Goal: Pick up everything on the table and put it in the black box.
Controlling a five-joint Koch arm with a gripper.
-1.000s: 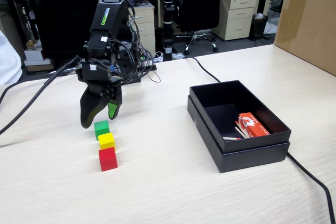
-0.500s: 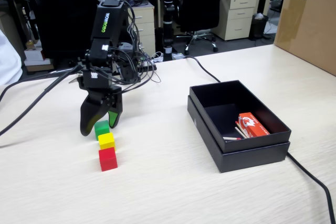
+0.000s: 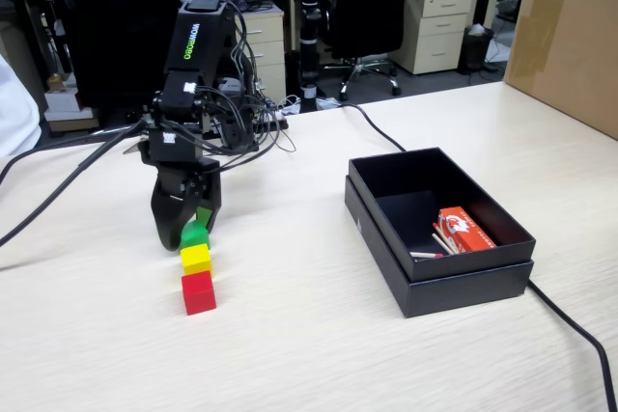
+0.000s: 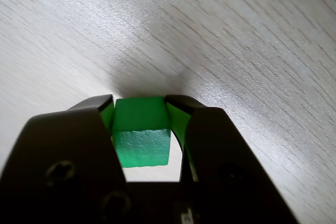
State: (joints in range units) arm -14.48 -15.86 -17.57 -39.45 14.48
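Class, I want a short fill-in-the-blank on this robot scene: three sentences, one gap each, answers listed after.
1. The gripper is closed on the ____ cube.
2. In the fixed view, the cube between the green cube and the red cube is ____.
3. The red-and-white packet lies inside the ____ box.

Answers: green; yellow; black

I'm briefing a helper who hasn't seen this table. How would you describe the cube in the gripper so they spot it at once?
Left of the black box in the fixed view, three cubes stand in a short line. The green cube is at the far end, between the jaws of the gripper; the yellow cube and the red cube stand free.
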